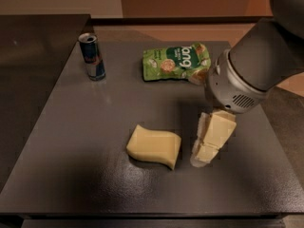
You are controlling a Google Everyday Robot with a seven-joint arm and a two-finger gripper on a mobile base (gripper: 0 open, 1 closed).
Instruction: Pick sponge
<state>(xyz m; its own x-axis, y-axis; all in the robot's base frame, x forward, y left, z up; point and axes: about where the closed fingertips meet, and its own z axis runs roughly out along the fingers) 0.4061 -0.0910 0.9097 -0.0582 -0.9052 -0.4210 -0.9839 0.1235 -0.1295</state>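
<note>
The pale yellow sponge (154,146) lies flat on the dark table (85,141), midway between left and right, toward the front. It is a thick block with wavy edges. My gripper (205,152) hangs from the grey arm (247,75) that comes in from the upper right. It points down and to the left, and its tip is well above the table, to the right of the sponge. It holds nothing that I can see.
A green snack bag (176,62) lies at the back, partly behind the arm's wrist. A blue and silver drink can (92,56) stands upright at the back left. The table's front edge runs along the bottom.
</note>
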